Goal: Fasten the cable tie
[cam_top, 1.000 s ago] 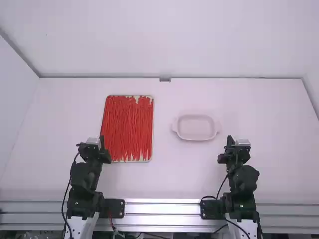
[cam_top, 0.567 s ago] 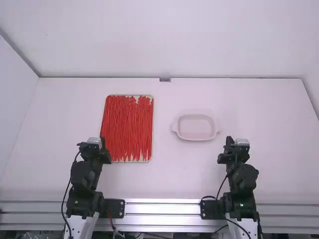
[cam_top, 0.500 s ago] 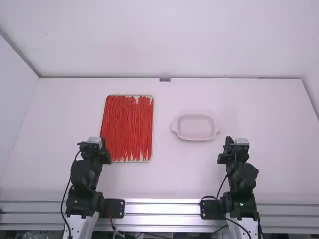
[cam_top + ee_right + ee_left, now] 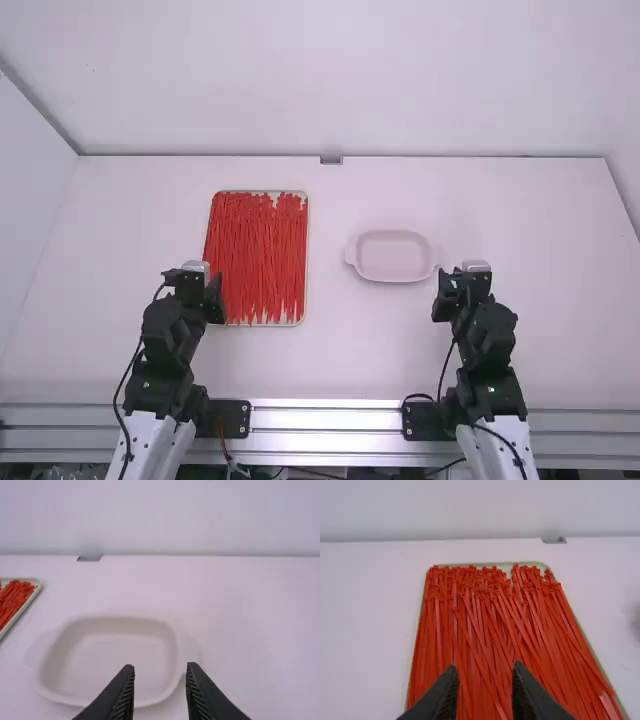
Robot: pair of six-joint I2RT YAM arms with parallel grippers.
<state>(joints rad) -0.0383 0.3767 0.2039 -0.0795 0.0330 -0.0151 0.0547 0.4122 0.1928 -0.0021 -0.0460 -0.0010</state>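
Nothing is fastened so far. The left hand point(image 4: 482, 672) is hanging open and empty over the near end of the red ties point(image 4: 490, 625), which are lying loose and heaped in their tray point(image 4: 505, 566) just ahead of it. The right hand point(image 4: 159, 670) is gaping empty too, just short of the white dish point(image 4: 107, 650). Picking one tie, looping it and threading it are all remaining, I judge. Bare tabletop point(image 4: 520, 230) is lying open beyond and outside both hands; the tray's near rim is sitting close under the left one.
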